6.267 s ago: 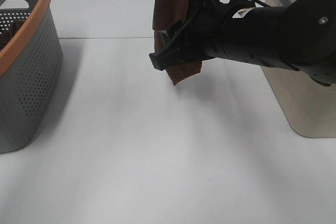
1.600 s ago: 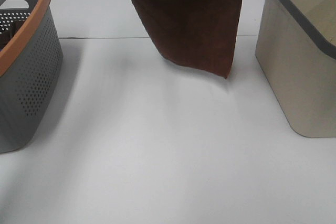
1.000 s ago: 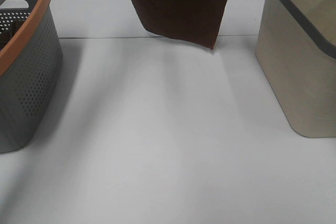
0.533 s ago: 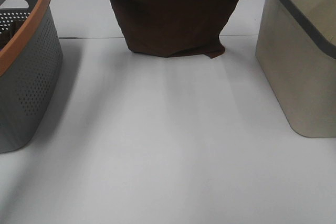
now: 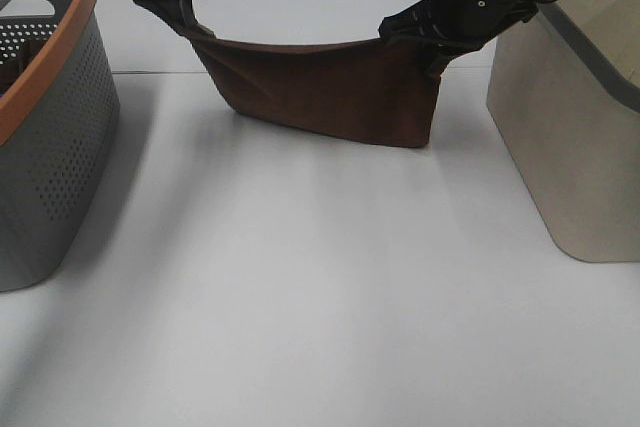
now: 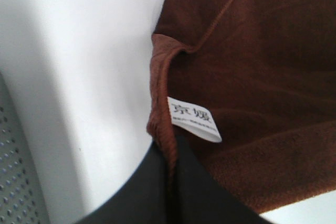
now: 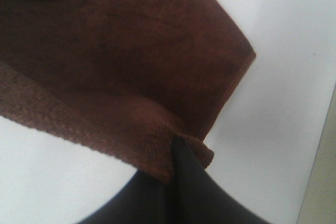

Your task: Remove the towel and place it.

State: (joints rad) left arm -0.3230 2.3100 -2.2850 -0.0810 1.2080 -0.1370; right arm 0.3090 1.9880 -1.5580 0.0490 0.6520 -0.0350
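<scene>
- The black left gripper [image 5: 192, 31] is clenched on one top corner of the dark reddish-brown terry towel [image 5: 330, 92], beside its white tag [image 6: 193, 119].
- The black right gripper [image 5: 432, 55] pinches the opposite corner.
- The towel sags between them, its lower edge on the white table [image 5: 300, 287].

You have the dark reddish-brown terry towel [image 5: 325, 92] at twelve o'clock on the white table [image 5: 320, 287], strung between your two arms with its lower edge touching the tabletop. Your left gripper [image 5: 196, 35] pinches its corner at eleven o'clock, beside the small white tag [image 6: 193, 119]; your right gripper [image 5: 432, 55] pinches the opposite corner at one o'clock. The perforated grey plastic basket with the orange rim [image 5: 50, 137] stands at nine o'clock, the beige plastic bin with the grey rim [image 5: 570, 137] at three o'clock, both clear of the towel.
</scene>
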